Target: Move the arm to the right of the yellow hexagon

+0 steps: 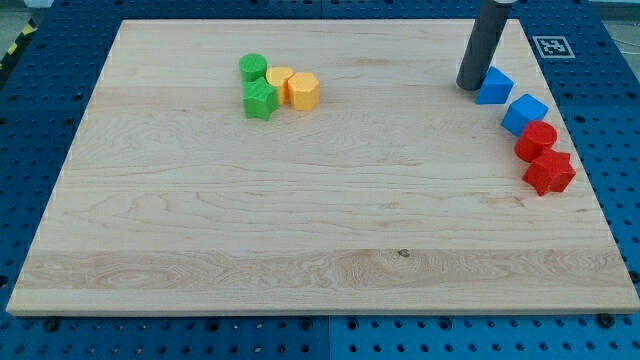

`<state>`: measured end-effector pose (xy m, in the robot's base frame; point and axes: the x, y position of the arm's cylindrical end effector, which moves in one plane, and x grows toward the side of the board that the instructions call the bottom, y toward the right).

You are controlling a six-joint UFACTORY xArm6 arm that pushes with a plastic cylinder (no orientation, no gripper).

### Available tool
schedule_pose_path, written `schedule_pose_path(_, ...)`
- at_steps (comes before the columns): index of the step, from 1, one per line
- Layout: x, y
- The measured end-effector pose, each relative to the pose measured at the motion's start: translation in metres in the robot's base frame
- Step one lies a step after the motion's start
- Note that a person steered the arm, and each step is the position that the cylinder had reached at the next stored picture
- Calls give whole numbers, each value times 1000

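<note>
Eight small blocks lie on the wooden tabletop (320, 200), in two groups well apart. There is only the one camera view, and I place everything in it from the yellow hexagon (303, 91), which sits in the upper left part of the tabletop.

Touching the hexagon on the view's left and slightly above is a yellow heart (279, 78). Further to the view's left of the hexagon is a green cylinder (253, 68), just beside the yellow heart. Below that, to the view's lower left of the hexagon, stands a green star (260, 100), close against the yellow pieces.

Far to the view's right of the hexagon, near the tabletop's right edge, a blue triangle (493, 87) lies at about the hexagon's height. Below and to the right of it comes a blue block (524, 114), then a red cylinder (537, 140) touching it, then a red block (549, 172) lowest of all; the shapes of those two blocks are hard to make out.

My tip (470, 86) rests on the tabletop well to the view's right of the hexagon, touching or just beside the blue triangle's left side. The rod rises out of the view's top.

No pincer exists on this arm, so nothing is held.
</note>
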<state>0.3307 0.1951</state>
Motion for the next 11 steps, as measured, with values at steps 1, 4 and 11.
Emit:
schedule_pose_path(1, 0, 7)
schedule_pose_path(4, 10, 19)
schedule_pose_path(11, -8, -86)
